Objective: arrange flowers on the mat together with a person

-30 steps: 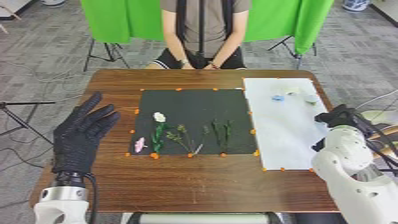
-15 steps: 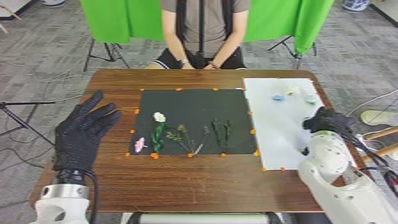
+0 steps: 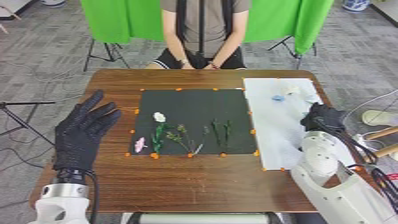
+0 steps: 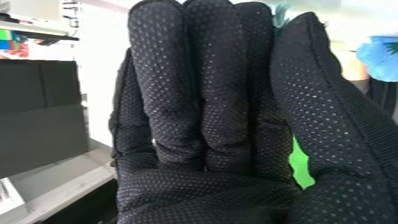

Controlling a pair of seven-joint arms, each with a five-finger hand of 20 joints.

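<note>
The dark mat (image 3: 191, 107) lies on the brown table (image 3: 178, 185), with the white sheet (image 3: 280, 135) along its right side. On the mat, the pink flower (image 3: 140, 144) is near the near left corner. The white flower (image 3: 160, 117) lies farther from the near edge, in the left half, with the leafy green stem (image 3: 158, 137) between it and that edge. Right of this stem is the branching sprig (image 3: 182, 131); a slim stem (image 3: 204, 137) lies beside it, and two upright-lying green sprigs (image 3: 216, 131) (image 3: 227, 131) are nearer the right edge.The dark mat (image 3: 191, 107) lies on the brown table (image 3: 178, 185), with a white sheet (image 3: 277, 135) beside its right edge. On the mat, a pink flower (image 3: 140, 144) lies by the near left corner. A white flower (image 3: 160, 117) is in the left half, farther from the near edge, and a leafy green stem (image 3: 158, 137) runs from close by it toward that edge. To the right of this stem comes a branching sprig (image 3: 182, 131), and closer to the right edge a green stalk (image 3: 216, 131) lies just beside a second stalk (image 3: 227, 131). Toward the far end of the sheet are a blue flower (image 3: 278, 98) and a pale flower (image 3: 293, 90). The right hand (image 3: 324, 117) is at the sheet's right edge, about midway along; its fingers are straight and close together, with the thumb drawn in alongside. Whether it has hold of anything, I cannot tell. The left hand (image 3: 82, 137) is over the table's left edge, apart from the mat, its fingers extended and a little spread, holding nothing.
</note>
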